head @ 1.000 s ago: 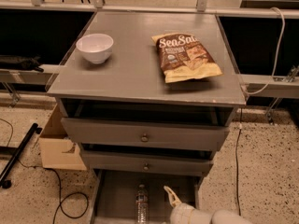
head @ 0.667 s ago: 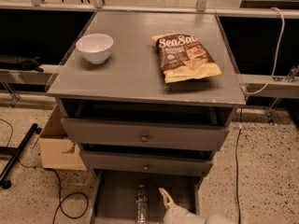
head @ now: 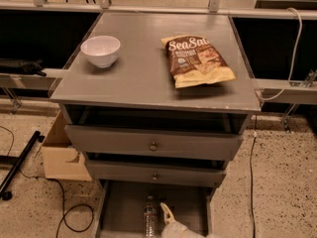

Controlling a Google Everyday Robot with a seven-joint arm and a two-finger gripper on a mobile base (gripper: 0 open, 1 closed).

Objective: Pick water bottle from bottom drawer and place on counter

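Note:
The water bottle (head: 150, 218), clear with a white cap, lies lengthwise on the grey floor of the open bottom drawer (head: 124, 207) at the frame's lower edge. My gripper (head: 167, 216) comes in from the bottom edge, its pale fingertip just right of the bottle, apparently not holding it. Above the two knobbed drawer fronts, the grey counter (head: 143, 73) spreads wide.
A white bowl (head: 100, 50) stands on the counter's left side and a brown Sea Salt snack bag (head: 197, 60) lies on its right side. A cardboard box (head: 62, 155) sits on the floor left of the cabinet. Black cables (head: 69, 217) trail over the speckled floor.
My gripper has shifted left inside the bottom drawer, closing in on the bottle's right side. The bottle, bowl and bag have not moved.

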